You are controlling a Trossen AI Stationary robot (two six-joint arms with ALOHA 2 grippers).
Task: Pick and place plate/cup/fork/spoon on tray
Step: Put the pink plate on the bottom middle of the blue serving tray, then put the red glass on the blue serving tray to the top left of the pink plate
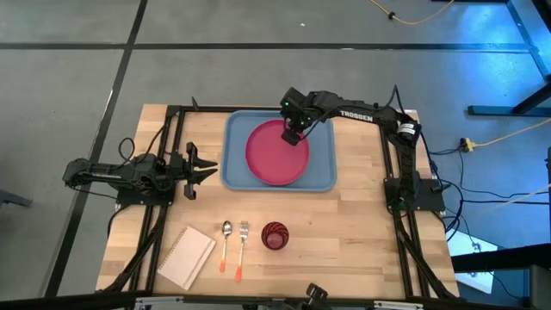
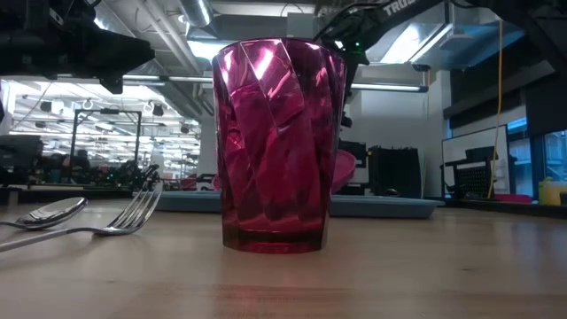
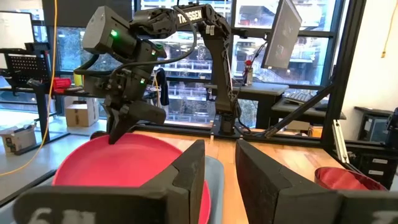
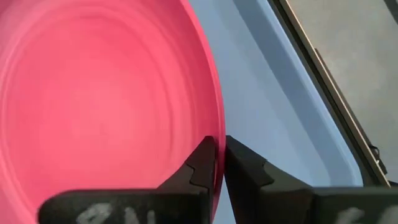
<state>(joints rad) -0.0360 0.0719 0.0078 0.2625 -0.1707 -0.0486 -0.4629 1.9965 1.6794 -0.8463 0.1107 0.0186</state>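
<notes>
The pink-red plate [image 1: 274, 155] is over the light blue tray [image 1: 323, 175] at the table's far middle. My right gripper [image 1: 293, 136] is shut on the plate's far right rim; it also shows in the left wrist view [image 3: 124, 127]. My left gripper [image 1: 205, 170] is open and empty at the table's left, beside the tray. The maroon cup [image 1: 275, 235] stands upright on the table near the front edge. The fork [image 1: 242, 247] and the spoon [image 1: 225, 244] lie on the table to the cup's left. My right gripper pinches the plate's rim [image 4: 214, 124] between its two fingers [image 4: 249, 168], one on the plate's inner face and one outside the rim. The fingers come from above, slanting down from the far right. The plate looks tilted, its held edge raised above the tray.
A white spiral notebook [image 1: 185, 257] lies at the front left, next to the spoon. The arms' black frame rails [image 1: 398, 185] run along the table's left and right sides. Bare wood shows at the front right.
</notes>
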